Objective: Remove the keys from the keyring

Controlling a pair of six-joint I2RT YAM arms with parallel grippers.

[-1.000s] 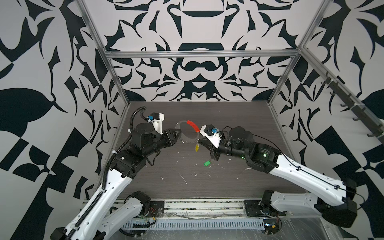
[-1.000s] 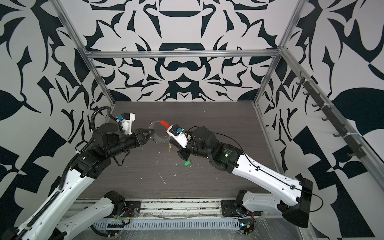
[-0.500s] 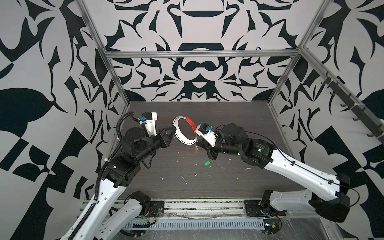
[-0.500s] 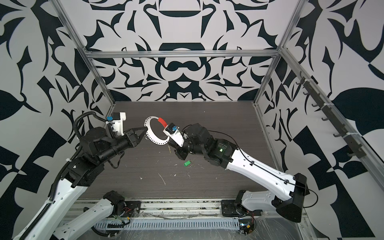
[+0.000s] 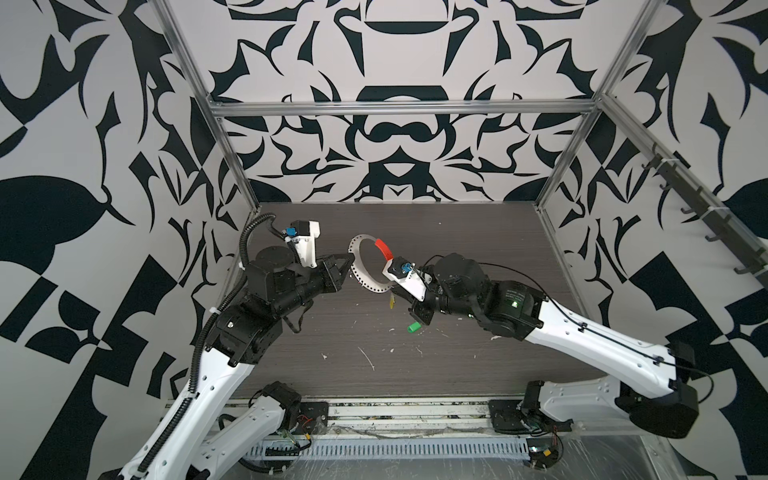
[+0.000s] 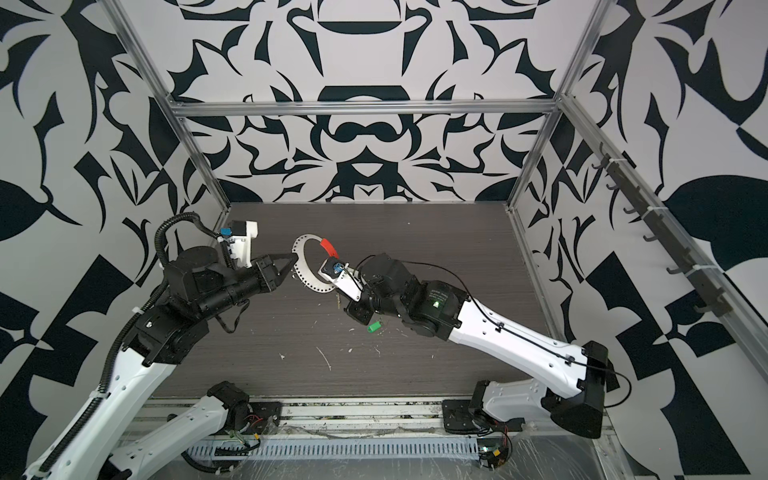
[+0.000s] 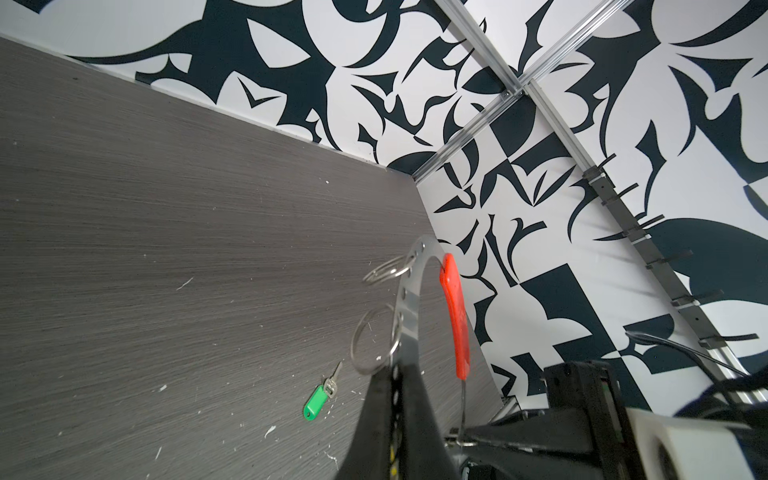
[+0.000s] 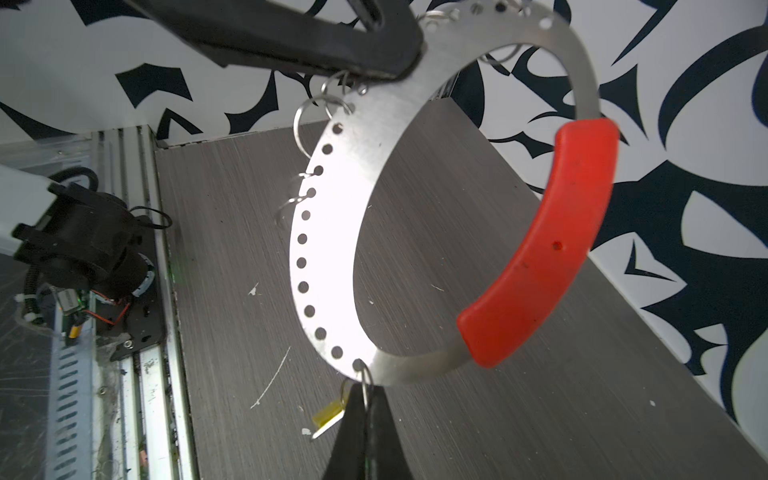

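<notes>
Nearest us in both top views is the slotted cable duct (image 5: 374, 451) along the front edge, with both arm bases bolted just behind it. Then comes the table (image 5: 457, 374), dark woodgrain, with white scraps (image 5: 368, 358) scattered over its front half.

Next back we have the green key (image 5: 412, 328), lying flat on the table, off the keyring and just beside the right arm's wrist.

Above mid-table the keyring (image 8: 332, 232) is held in the air between the two arms, clear of the surface. We see a flat silver band punched with a row of holes, standing roughly upright. The right gripper (image 8: 365, 392) has its fingers (image 8: 353, 432) clenched on the split ring through the end hole, just below the band's lower edge. The yellow key (image 8: 328, 413) hangs from that hole by its split ring, dangling just beside the fingertips, so it is on the keyring.

The left gripper (image 7: 398, 374) is clenched too, pinching the holed edge of the band on the side across from the red sleeve (image 8: 548, 249). The sleeve covers the arc running up from the right gripper's side. A few bare split rings (image 7: 374, 343) hang from holes near the left gripper.

Farthest back is the black-and-white patterned wall (image 5: 382, 158). A hook rack (image 5: 685, 203) runs along the right side wall.
</notes>
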